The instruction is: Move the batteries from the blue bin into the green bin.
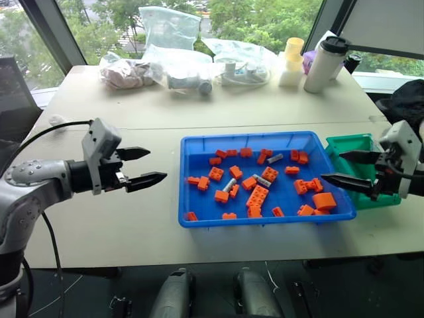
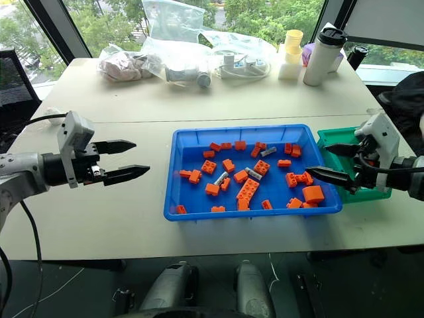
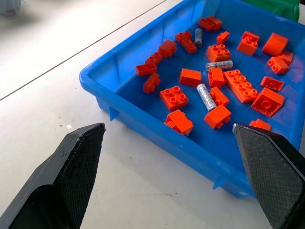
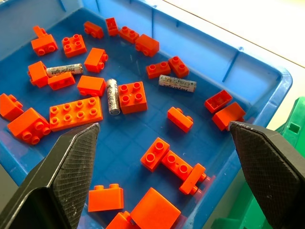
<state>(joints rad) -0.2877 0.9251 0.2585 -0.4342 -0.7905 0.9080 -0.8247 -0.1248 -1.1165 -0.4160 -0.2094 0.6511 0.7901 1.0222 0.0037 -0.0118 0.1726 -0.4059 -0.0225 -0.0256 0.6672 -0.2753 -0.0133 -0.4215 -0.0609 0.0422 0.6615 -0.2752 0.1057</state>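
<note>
Batteries (image 4: 113,96) among orange bricks (image 4: 76,113), green bin (image 1: 354,147) partly hidden by right claw (image 1: 350,169)

A tray (image 1: 192,220) sits near the front edge of the table (image 1: 132,112), with a smaller bin (image 1: 350,143) touching its right side. Three batteries (image 4: 113,96) lie in the tray's middle among scattered toy bricks (image 4: 75,112) (the third battery lies nearer the back wall). Along the table's back edge lie plastic bags (image 1: 179,66), with a flask (image 1: 326,63) toward the back right corner.
</note>
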